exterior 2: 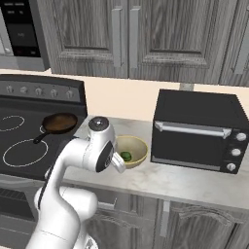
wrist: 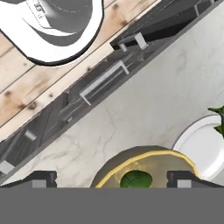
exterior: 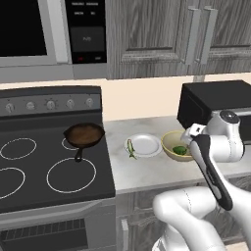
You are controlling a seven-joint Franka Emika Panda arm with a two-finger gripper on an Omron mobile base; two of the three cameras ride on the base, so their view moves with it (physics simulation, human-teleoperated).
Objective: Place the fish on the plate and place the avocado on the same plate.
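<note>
no legible writing on microwave (exterior: pixel 86 29) or toaster oven (exterior 2: pixel 197 130).

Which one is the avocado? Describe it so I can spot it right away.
Start at the black toaster oven on the grey marbled counter. Just left of it sits a deep yellowish-beige bowl; the small rounded dark-green avocado lies inside. The slim greenish-yellow fish instead rests at the flat white plate.

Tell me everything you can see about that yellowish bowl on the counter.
The bowl is round, fairly deep and yellowish-beige, with a smooth, glazed look and a brighter rim. It stands upright on the pale marbled counter, between the white plate and the black toaster oven, close beside the plate. Inside lies the avocado, a small dark-green lump. The open gripper hovers above it without touching.
</note>
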